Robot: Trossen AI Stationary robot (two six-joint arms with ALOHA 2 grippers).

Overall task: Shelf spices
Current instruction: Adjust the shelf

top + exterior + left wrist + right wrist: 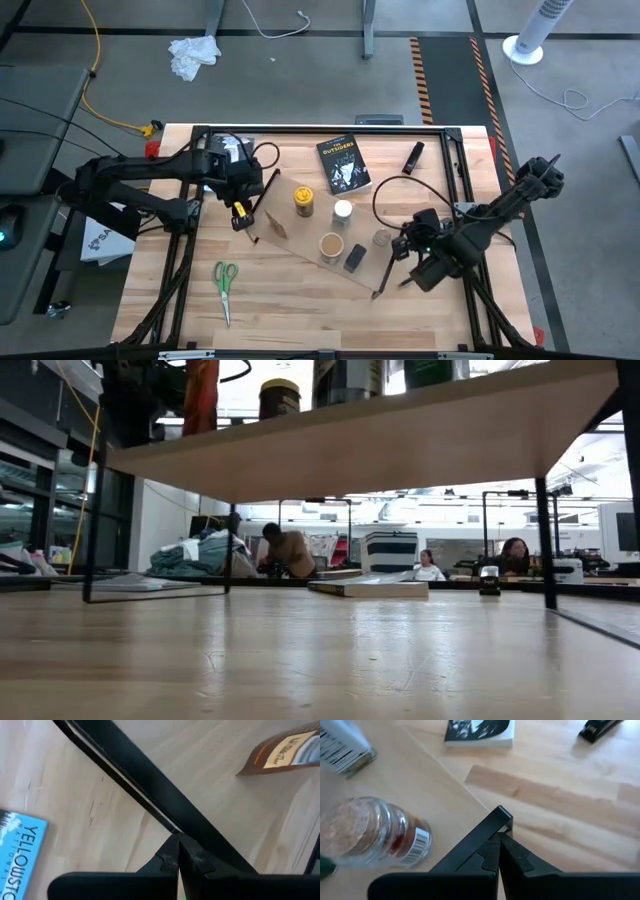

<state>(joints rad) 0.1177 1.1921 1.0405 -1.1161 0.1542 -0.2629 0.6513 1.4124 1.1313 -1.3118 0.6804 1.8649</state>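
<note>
The shelf (pixel 315 240), a light wood-coloured top on thin black legs, lies slantwise mid-table. On it stand a yellow-lidded jar (pixel 303 200), a white-lidded jar (pixel 343 210), a wide tan round tin (pixel 331 245), a small black tin (pixel 355 258) and a tiny jar (pixel 382 237). The orange-brown packet (pixel 275 226) lies there too. My left gripper (pixel 240 215) is shut at the shelf's left end, my right gripper (pixel 408 252) at its right end. In the low view the shelf's legs (pixel 545 550) reach down to the table. My left gripper (pixel 177 845) presses at the black metal edge of the shelf's left end (pixel 172 827) with its two fingers shut. My right gripper (pixel 499 842) presses at the black frame at a corner of the shelf's right end (pixel 502 817) with its two fingers shut.
Green-handled scissors (pixel 225 283) lie toward the near left. A dark book (pixel 343 163) and a black stapler (pixel 414 155) lie toward the far edge. A blue Yellowstone booklet (pixel 20 852) lies near the left gripper. A black frame (pixel 320 130) edges the table. People sit in the room behind (pixel 515 555).
</note>
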